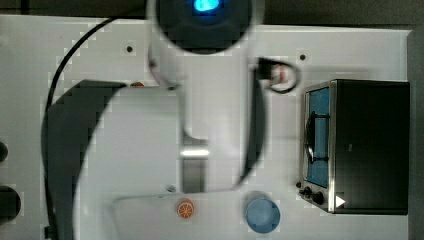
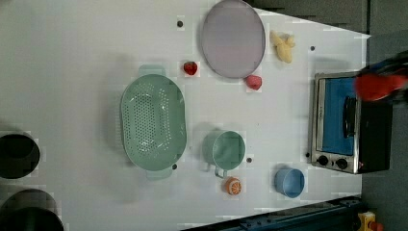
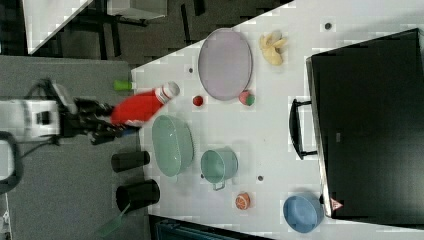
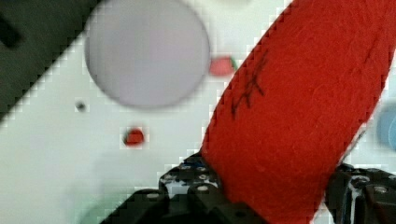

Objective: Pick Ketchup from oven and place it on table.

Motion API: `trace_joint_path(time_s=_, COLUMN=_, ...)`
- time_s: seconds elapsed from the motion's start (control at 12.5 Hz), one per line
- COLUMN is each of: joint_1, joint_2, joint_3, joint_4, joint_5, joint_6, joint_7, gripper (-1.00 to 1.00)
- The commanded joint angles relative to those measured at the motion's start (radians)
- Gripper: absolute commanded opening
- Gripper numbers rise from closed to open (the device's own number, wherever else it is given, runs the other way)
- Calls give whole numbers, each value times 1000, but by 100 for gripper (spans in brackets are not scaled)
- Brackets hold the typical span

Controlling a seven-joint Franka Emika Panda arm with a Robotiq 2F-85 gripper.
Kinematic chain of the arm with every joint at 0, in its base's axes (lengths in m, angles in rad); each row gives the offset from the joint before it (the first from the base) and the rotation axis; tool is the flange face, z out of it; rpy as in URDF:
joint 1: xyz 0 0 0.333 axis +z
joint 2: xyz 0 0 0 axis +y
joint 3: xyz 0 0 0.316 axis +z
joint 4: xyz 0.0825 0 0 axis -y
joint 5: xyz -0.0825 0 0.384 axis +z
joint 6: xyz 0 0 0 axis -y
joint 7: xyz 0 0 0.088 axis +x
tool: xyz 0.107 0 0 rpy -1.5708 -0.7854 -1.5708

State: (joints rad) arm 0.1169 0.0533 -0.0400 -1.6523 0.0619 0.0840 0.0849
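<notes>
In the top view the arm's white body [image 1: 210,100] spreads across the middle of the table [image 1: 350,55] and hides much of it; the oven [image 1: 357,146] sits at the top view's right with its blue glass door shut and its handle facing the arm; a blue cup [image 1: 262,215] and an orange slice [image 1: 185,208] lie near the lower edge. In the left view the Ketchup [image 2: 380,85] shows as a red blur held in the air over the oven's [image 2: 349,122] upper corner; below it on the table lie a green colander [image 2: 153,125], a green mug [image 2: 226,150], a grey plate [image 2: 233,37], two strawberries [image 2: 190,68], a banana [image 2: 283,45], the orange slice [image 2: 233,186] and the blue cup [image 2: 289,183]. In the right view the gripper [image 3: 112,125] is clamped on the base of the Ketchup [image 3: 142,106], which lies level with its white cap toward the plate [image 3: 225,64]; it hangs above the table's edge, just over the colander [image 3: 172,145], well apart from the oven [image 3: 370,125]; two black cylinders [image 3: 131,161] stand on the table at the right view's lower left. In the wrist view the red bottle [image 4: 299,116] rises between the black fingers [image 4: 196,186], blocking one side of the scene; the plate [image 4: 147,51] and a strawberry [image 4: 134,136] lie below.
</notes>
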Motion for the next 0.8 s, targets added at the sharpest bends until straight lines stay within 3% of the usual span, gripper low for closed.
trace_joint_path(time_s=0.08, joint_1=-36, joint_2=33, joint_3=-8, joint_4=-120, joint_5=-40, joint_6=51, joint_7=5, gripper=26)
trace_joint_path(time_s=0.64, joint_1=-39, joint_2=66, joint_3=-34, joint_4=-544, joint_5=-52, joint_6=524, joint_7=5, gripper=26)
trace_joint_path(time_s=0.8, joint_1=-40, joint_2=117, joint_3=-37, joint_4=-609, joint_5=-51, joint_6=665, joint_7=5, gripper=27)
